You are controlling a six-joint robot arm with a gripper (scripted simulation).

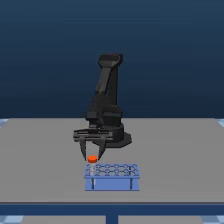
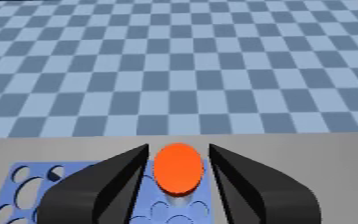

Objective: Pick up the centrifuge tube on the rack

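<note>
Black hand (image 2: 177,172) straddling an orange-red-capped centrifuge tube (image 2: 176,167).
Fingers spread, not touching the cap; tube stands in the blue rack (image 1: 112,182) (end hole) on the grey surface (image 1: 40,160).

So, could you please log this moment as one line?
pincer: open, straddling cap | centrifuge tube: standing in rack, at the exterior view's left end | grasp: not yet

Grey table (image 1: 45,150), checkered floor (image 2: 175,65).

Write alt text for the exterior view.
A black robot arm's open gripper hangs just above the orange-capped centrifuge tube at the exterior view's left end of a blue rack on a grey table.
</note>
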